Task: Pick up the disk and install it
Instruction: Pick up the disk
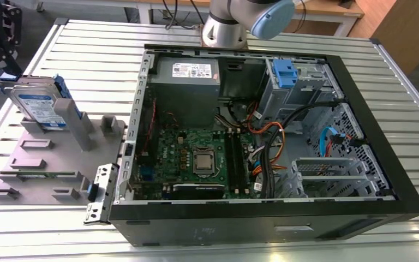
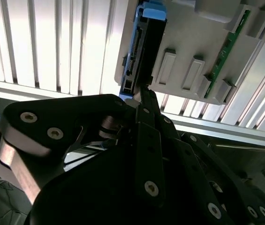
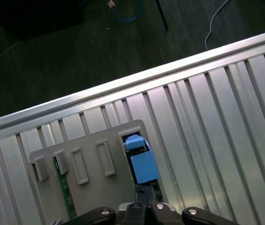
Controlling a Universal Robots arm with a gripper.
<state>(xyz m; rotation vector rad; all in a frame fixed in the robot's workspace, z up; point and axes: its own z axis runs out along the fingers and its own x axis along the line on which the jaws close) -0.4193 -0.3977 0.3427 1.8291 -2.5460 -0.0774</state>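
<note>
print on the disk (image 1: 41, 108) illegible, power supply sticker (image 1: 193, 70) illegible

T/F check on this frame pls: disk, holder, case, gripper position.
1. The disk stands upright in the grey holder. True.
2. The disk is already inside the computer case. False: it is in the holder, outside the case.
3. The case is open, with the motherboard showing. True.
4. The holder is at the exterior view's right of the case. False: it is at the left.
5. The gripper hangs over the motherboard. False: it is by the disk, at the holder.
</note>
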